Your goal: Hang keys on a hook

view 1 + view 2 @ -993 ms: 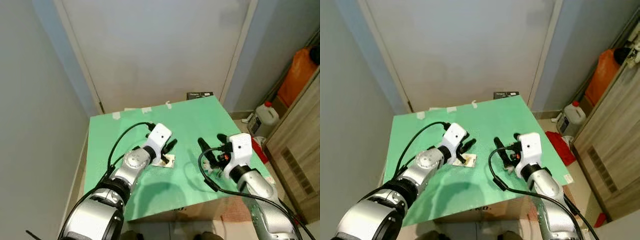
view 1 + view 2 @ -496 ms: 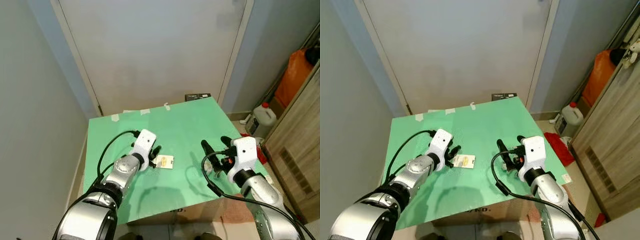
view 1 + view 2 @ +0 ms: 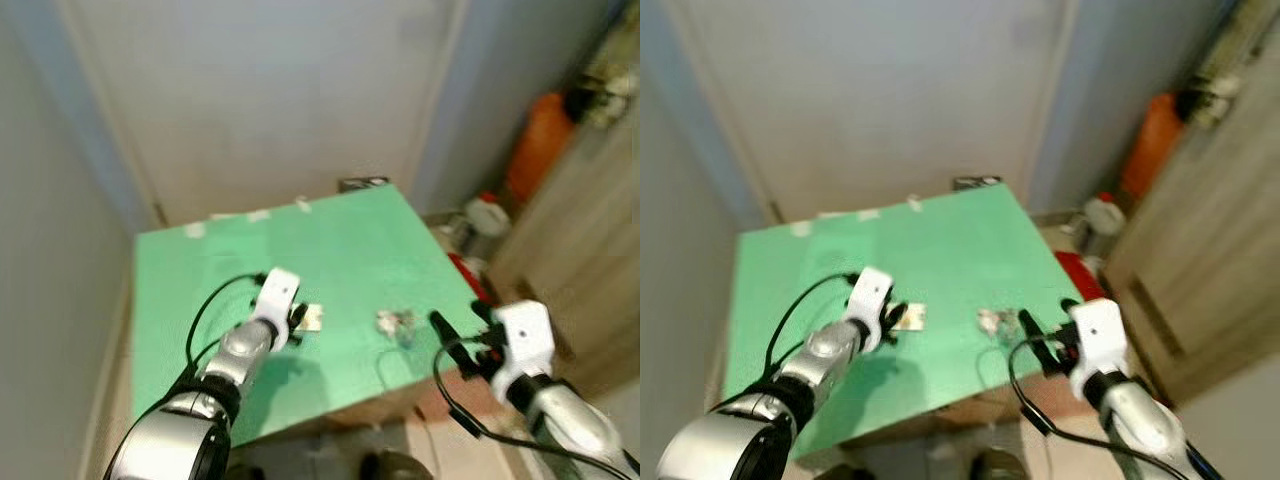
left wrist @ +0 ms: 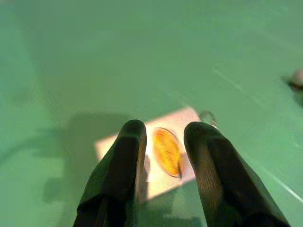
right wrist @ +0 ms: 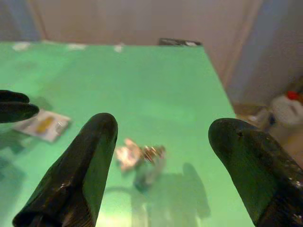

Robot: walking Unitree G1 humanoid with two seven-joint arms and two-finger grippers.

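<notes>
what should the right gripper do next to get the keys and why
Probably ease the right gripper forward and down over the keys. Its fingers are spread wide and empty, and the keys lie loose on the green table just ahead of them. The left gripper hangs over a white card.

No legible text, white card [image 4: 163,151] with orange oval mark (blurred), no readable labels
</notes>
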